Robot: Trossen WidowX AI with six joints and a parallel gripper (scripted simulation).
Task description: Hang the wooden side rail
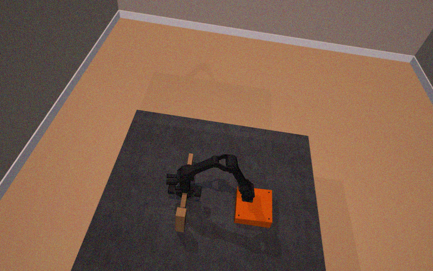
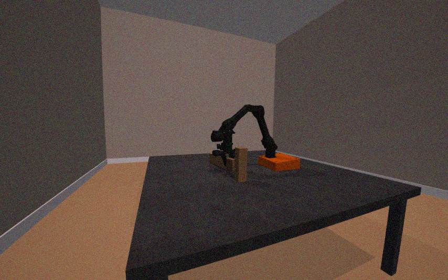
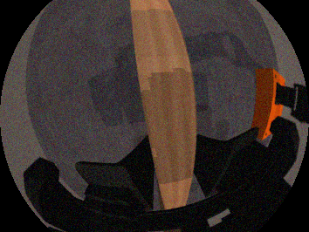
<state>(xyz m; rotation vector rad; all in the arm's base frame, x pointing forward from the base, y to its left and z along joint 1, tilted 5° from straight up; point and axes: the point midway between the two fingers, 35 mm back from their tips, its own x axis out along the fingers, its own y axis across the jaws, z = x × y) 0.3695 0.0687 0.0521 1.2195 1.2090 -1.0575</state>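
Note:
The wooden side rail (image 1: pixel 190 158) (image 2: pixel 216 160) (image 3: pixel 169 109) runs lengthwise beneath the arm, its near end close to the headboard post. The headboard post (image 1: pixel 180 219) (image 2: pixel 241 164) stands upright on the table. My gripper (image 1: pixel 184 191) (image 2: pixel 225 161) (image 3: pixel 164 134) is shut on the rail from above, between its two ends, with one finger on each side. In the top view the rail's near end reaches the post's back side, and the two look in line. The hooks, the slot and the pins are hidden, and whether hooks and pins touch cannot be told. The far end is low, at or close to the table.
The orange base block (image 1: pixel 260 209) (image 2: pixel 280 163) (image 3: pixel 264 93) carries the arm's base, to the right of the rail and post. The arm arches from it over to the rail. The dark table (image 1: pixel 223 252) (image 2: pixel 211 211) holds them all.

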